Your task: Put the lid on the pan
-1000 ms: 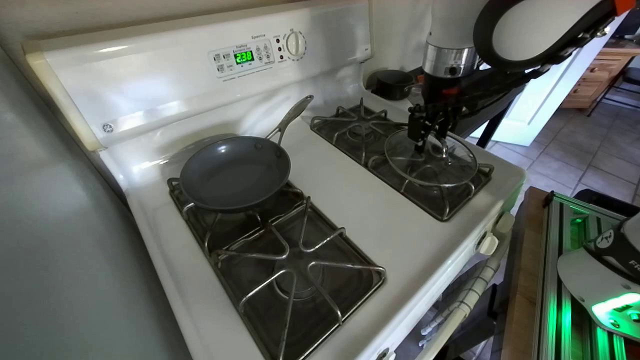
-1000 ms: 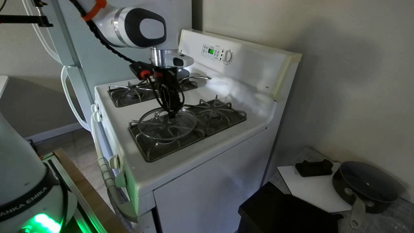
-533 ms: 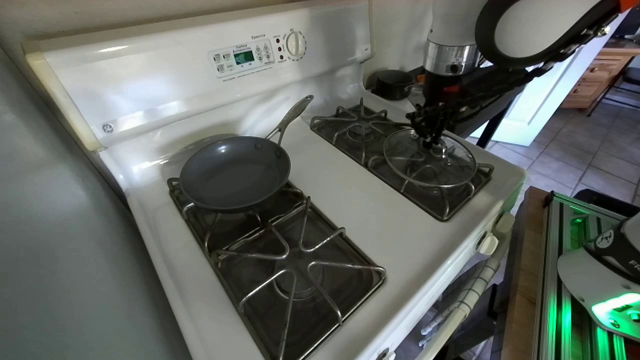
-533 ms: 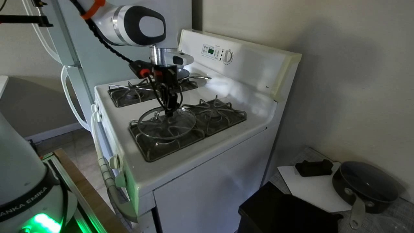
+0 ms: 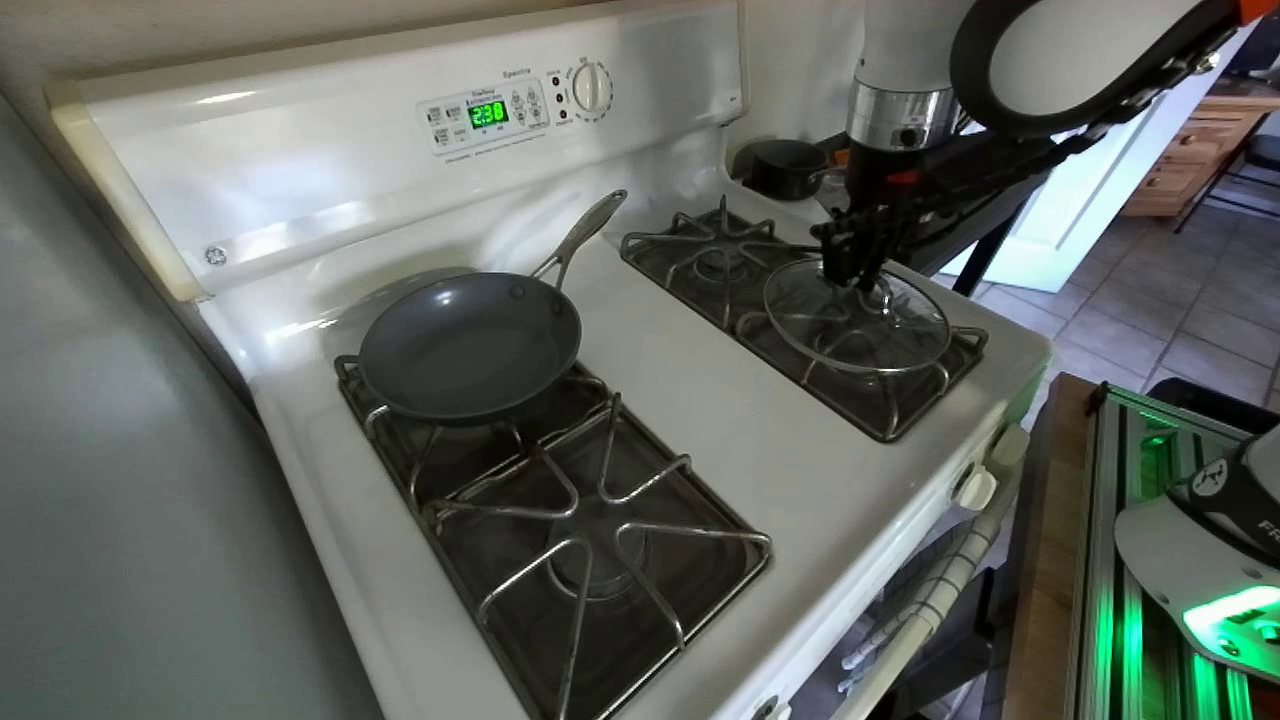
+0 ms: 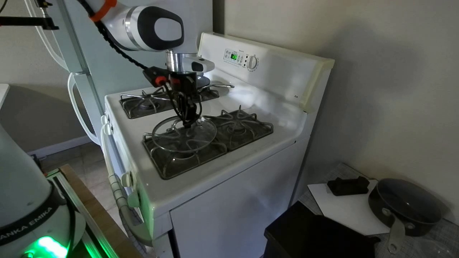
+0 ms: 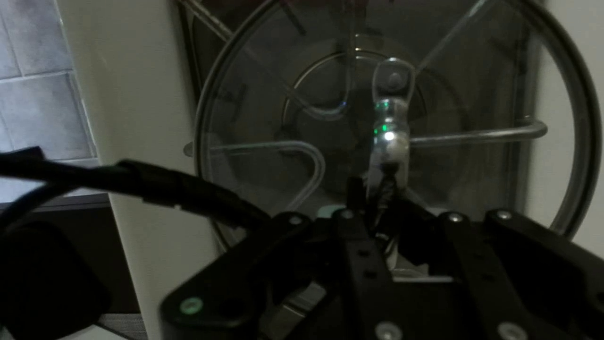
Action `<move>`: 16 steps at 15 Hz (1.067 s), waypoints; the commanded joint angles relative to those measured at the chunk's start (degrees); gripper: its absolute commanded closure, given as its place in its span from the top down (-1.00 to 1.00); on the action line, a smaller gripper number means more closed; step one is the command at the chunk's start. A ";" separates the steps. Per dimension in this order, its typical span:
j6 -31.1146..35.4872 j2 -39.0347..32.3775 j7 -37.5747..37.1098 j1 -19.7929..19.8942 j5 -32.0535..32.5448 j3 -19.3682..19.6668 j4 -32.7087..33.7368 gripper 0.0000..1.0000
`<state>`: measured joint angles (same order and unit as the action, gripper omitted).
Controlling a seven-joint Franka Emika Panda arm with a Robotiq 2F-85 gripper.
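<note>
- Nearest, in the wrist view: a black two-fingered robot gripper [image 7: 383, 203] is clenched on the shiny, arched metal handle [image 7: 390, 141] of a round clear glass lid [image 5: 862, 325]. The pinch looks nearer one end of the arch than its middle, so the lid may tip or swivel under its own weight; smooth metal might also slip.
- Just beneath: in both exterior views the lid lies over a dark front grate with metal prongs [image 5: 893, 405]. Whether they touch is hard to tell. Dragged sideways too low, its rim could snag.
- Farther, across white enamel stovetop [image 5: 690, 400]: a shallow, round, dark grey frying pan [image 5: 470, 345], uncovered, sits on the dark rear grate [image 5: 416, 465] diagonally opposite. Its long, slim grey handle [image 5: 588, 232] slants upward; a low approach could knock it and shove the pan. Lowered off-centre, the lid could perch askew or slide off.
</note>
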<state>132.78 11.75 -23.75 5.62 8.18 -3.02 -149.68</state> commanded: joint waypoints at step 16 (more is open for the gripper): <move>-16.31 1.22 -2.01 -4.74 -0.17 -3.77 14.46 -1.00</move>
<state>122.02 12.76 -24.80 2.37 8.34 -5.98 -140.12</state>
